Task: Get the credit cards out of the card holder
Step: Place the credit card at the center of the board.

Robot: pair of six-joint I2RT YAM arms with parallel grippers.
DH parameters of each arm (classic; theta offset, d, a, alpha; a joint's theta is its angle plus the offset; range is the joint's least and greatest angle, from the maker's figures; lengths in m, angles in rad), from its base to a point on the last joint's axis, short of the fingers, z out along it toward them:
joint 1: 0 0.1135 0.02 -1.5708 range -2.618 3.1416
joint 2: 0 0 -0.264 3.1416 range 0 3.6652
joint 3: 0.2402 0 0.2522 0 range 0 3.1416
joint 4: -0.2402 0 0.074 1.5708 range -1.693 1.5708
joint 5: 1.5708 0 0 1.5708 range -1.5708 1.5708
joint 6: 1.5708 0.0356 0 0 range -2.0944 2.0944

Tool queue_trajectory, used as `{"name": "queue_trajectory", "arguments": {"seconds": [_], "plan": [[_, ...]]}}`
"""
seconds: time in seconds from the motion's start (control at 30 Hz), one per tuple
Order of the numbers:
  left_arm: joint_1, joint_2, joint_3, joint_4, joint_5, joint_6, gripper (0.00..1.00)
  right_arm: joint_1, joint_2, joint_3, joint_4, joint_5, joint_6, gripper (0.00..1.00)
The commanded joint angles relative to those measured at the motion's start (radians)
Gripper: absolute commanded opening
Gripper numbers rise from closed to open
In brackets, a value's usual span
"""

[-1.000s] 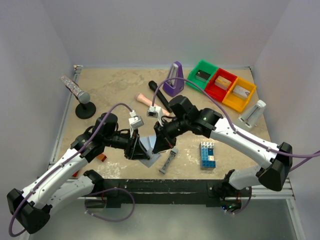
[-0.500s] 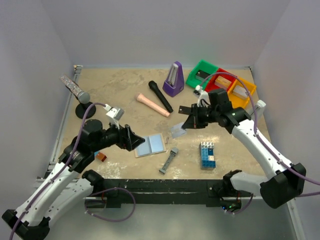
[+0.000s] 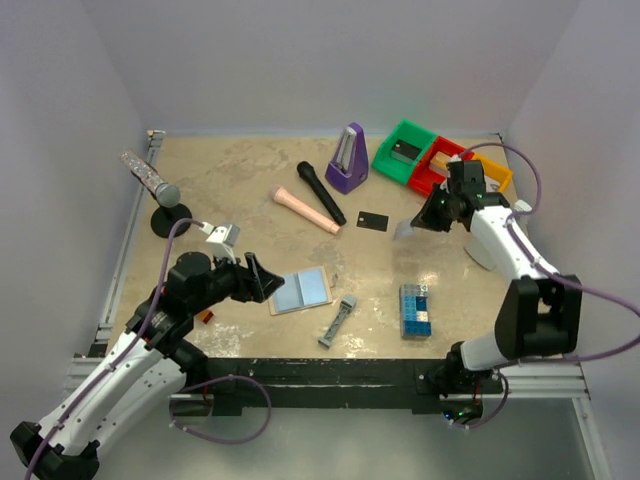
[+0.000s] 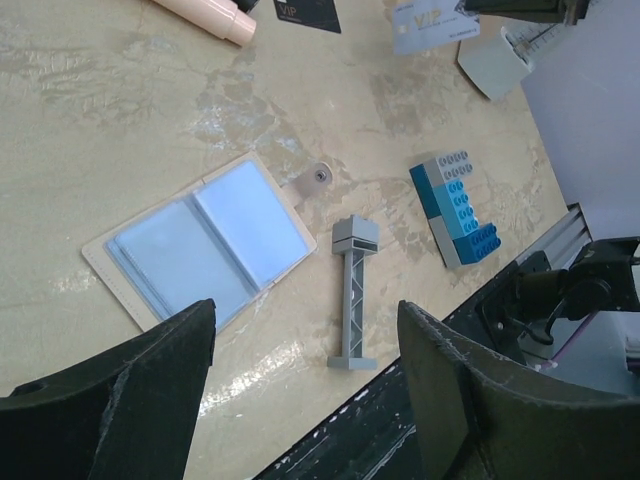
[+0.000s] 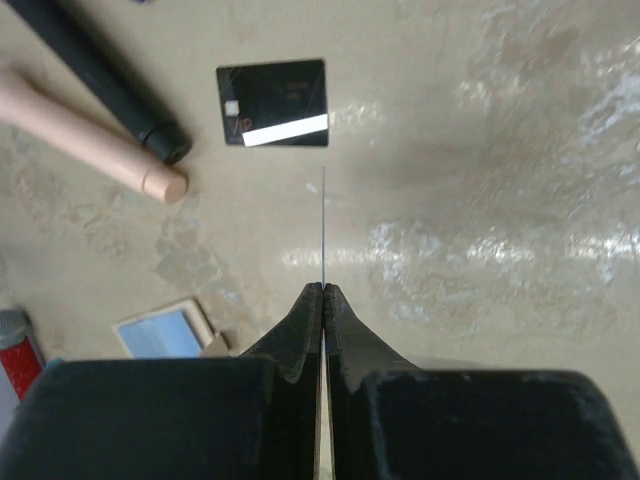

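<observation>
hard to read in the right wrist view: greyish card (image 5: 324, 225) edge-on, no more than a thin line rising from the closed tips of the right gripper (image 5: 323, 290). clearer from above: tilted, face showing, raised off the table (image 3: 220, 190), pinched at one edge with jaws fully together on it.

cut by the top edge of the left wrist view: black card (image 4: 307, 13), only its lower part and pale lettering showing. whole in the right wrist view, flat on the table, white stripe along one long side, near the ends of a pink cylinder (image 5: 85, 135) and a black microphone (image 5: 100, 85).

card holder (image 4: 205, 250) mostly out of frame in the right wrist view, one blue corner only. elsewhere plain: open flat near the table's front edge, two light-blue panels side by side, pale edging, tan snap tab (image 4: 312, 178) sticking out at one side. impossible to tell whether any card inside its pockets.

left gripper (image 4: 305, 395) spread wide just left of the holder, not touching it, nothing between its fingers. grey bar-shaped piece (image 4: 354, 300) just beside the holder, apart from it.
</observation>
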Motion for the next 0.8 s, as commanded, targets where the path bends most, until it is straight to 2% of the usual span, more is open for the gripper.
{"name": "queue_trajectory", "arguments": {"seconds": [0.0,0.17,0.37,0.6,0.77], "plan": [[0.005,0.006,-0.015,0.06,0.003,-0.04,0.77,-0.036,0.139,0.141,-0.001,0.037,-0.012,0.0],[0.005,0.001,-0.024,0.058,0.013,-0.043,0.77,-0.068,0.256,0.201,0.009,0.028,-0.036,0.0],[0.006,0.032,-0.035,0.087,0.055,-0.052,0.77,-0.121,0.36,0.267,0.037,-0.105,-0.064,0.0],[0.005,0.076,-0.041,0.133,0.09,-0.052,0.77,-0.13,0.477,0.385,-0.053,-0.228,-0.136,0.0],[0.005,0.086,-0.046,0.14,0.105,-0.049,0.77,-0.134,0.518,0.46,-0.148,-0.251,-0.175,0.0]]}}
